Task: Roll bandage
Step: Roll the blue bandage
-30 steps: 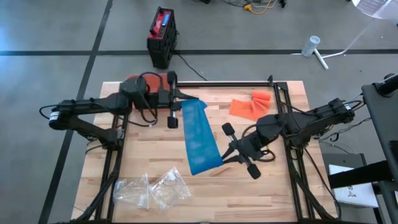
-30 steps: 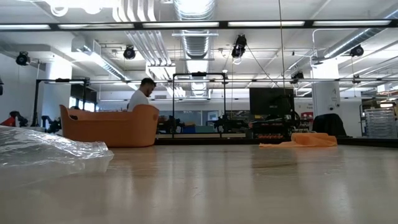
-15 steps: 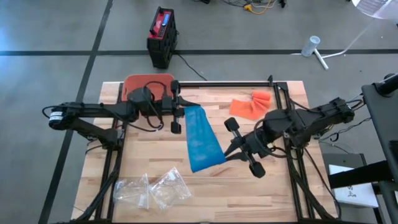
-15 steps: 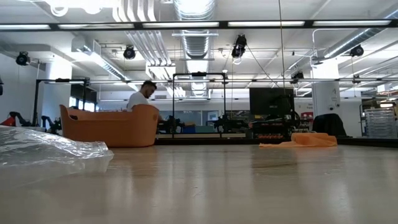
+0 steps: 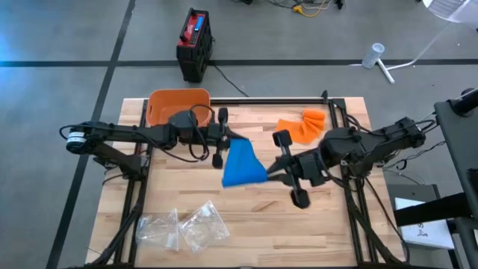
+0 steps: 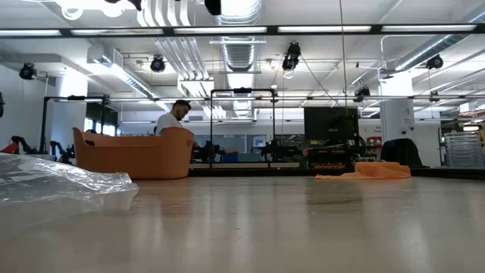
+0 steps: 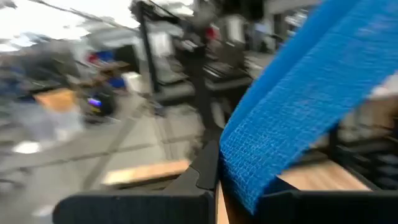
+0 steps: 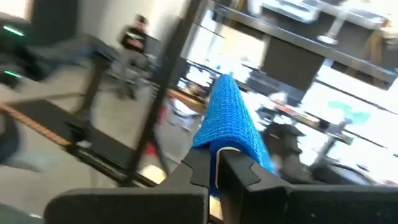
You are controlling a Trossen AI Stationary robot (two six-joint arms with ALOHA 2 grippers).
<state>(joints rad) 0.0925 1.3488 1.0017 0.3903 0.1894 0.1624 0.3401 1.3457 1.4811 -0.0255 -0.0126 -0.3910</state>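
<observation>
Above table centre, blue bandage (image 5: 240, 164) hangs between both arms. Left gripper (image 5: 225, 139) pinches its 11 o'clock corner; right gripper (image 5: 277, 170) pinches its 3 o'clock edge. Orange tub (image 5: 178, 106) at 11 o'clock.

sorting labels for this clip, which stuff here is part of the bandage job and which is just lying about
In the job:
- blue bandage, held at both ends
- left gripper, shut on one end
- right gripper, shut on the other end

Lying about:
- orange basket
- orange cloth
- clear plastic bags
</observation>
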